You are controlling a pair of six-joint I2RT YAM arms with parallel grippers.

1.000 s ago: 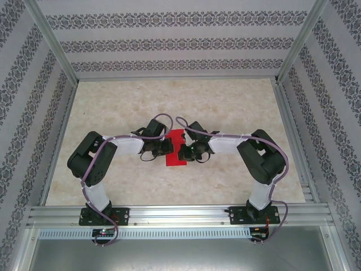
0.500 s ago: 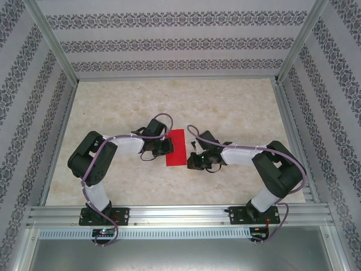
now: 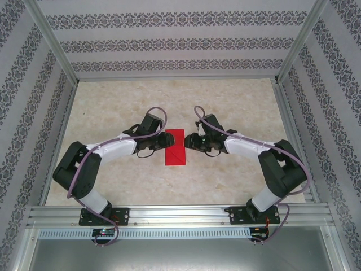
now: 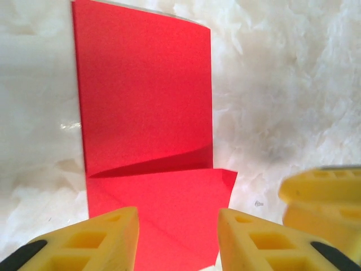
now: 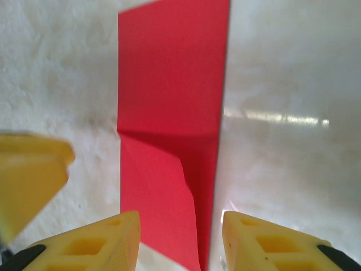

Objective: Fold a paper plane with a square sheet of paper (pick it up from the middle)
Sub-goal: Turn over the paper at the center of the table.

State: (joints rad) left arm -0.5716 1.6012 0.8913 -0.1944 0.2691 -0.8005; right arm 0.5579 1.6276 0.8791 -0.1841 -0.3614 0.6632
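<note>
- The red paper [image 3: 175, 148] lies flat on the table [image 3: 237, 107], in the middle between the two arms, and it is folded to a narrow rectangle
- Its long axis runs from the near side to the far side, so each long edge faces one arm
- The left gripper [image 3: 160, 143] is at the left long edge and the right gripper [image 3: 190, 141] is just beside the right one; the left gripper looks nearer
- In the left wrist view the fingers [image 4: 96, 240] stand apart and hold nothing, and a cross crease with a slightly raised flap lies just ahead of them
- In the right wrist view the fingers [image 5: 265, 243] are also apart and empty, above the paper
- In my judgement, the next grasp must come sideways, across the short width
</note>
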